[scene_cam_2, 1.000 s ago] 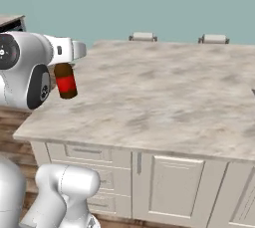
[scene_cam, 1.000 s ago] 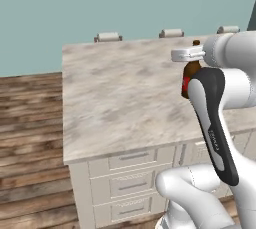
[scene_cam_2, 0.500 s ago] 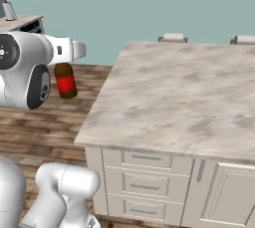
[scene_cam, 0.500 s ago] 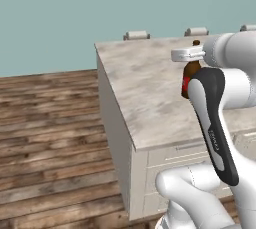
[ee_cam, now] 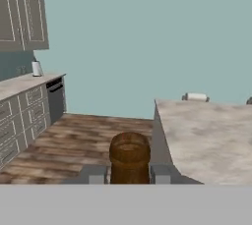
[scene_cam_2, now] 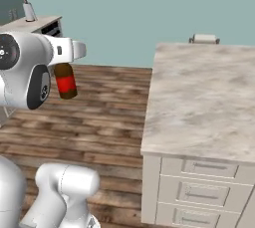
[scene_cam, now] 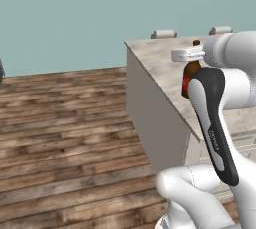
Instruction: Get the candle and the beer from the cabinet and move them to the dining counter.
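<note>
The beer is a dark brown bottle with a red label, hanging upright in the air beside the corner of the dining counter. My gripper is shut on the beer's neck. From the right base view the beer hangs over wooden floor under my gripper, well left of the dining counter. In the hand view the bottle's top sits between my fingertips, with the dining counter ahead to the right. The cabinet is at upper left, doors shut. The candle is out of view.
Stool backs line the counter's far edge. A narrower worktop with drawers runs along the left wall, with a small white item on it. Wooden floor lies open between worktop and counter. Drawer fronts face me.
The whole picture has shifted: the base has moved, and the dining counter has slid rightward in both base views. The beer stays in my gripper, held the same way.
</note>
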